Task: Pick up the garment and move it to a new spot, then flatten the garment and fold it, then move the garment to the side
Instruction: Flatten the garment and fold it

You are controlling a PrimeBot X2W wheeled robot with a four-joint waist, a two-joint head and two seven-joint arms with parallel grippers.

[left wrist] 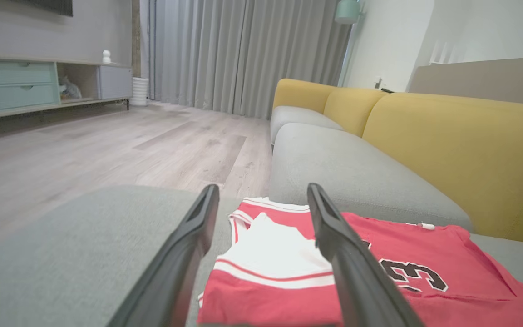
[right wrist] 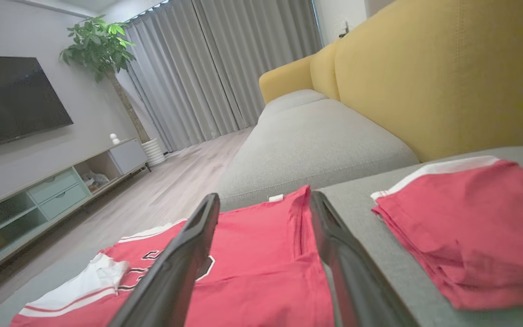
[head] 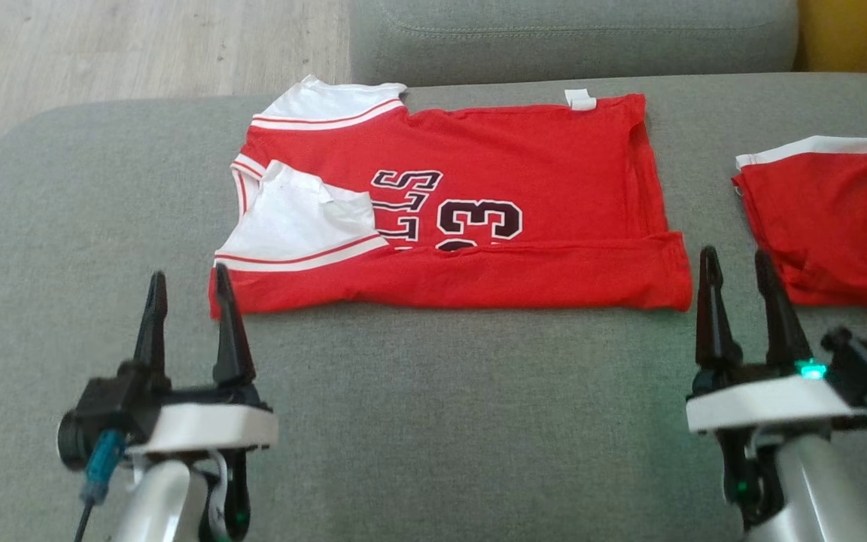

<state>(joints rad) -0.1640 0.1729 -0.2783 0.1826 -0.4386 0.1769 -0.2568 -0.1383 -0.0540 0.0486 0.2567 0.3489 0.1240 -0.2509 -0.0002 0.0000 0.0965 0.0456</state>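
1. The red jersey [head: 524,158] lies spread on the grey sofa seat [head: 433,421], in the middle of the head view. Its white-sleeved end is toward the robot's left and its plain end toward the right.
2. Its near long edge is turned up into a narrow band. One white sleeve [head: 302,218] is folded in over the front and hides part of the dark lettering (a "3" is readable beside it). A small white tag [head: 579,98] sticks out at the far edge.
3. The left gripper [head: 189,272] sits at the jersey's near left corner with its fingers spread wide and nothing between them. Its inner finger crosses the corner in the head view; whether it touches the cloth cannot be told.
4. The right gripper [head: 736,252] is just beside the near right corner, also spread wide and empty.
5. A second red garment [head: 832,218] with a white band lies folded on the same seat to the robot's right, apart from the jersey.
6. Beyond the seat, the left wrist view shows the yellow backrest [left wrist: 447,145] and the pale wooden floor [left wrist: 107,150].
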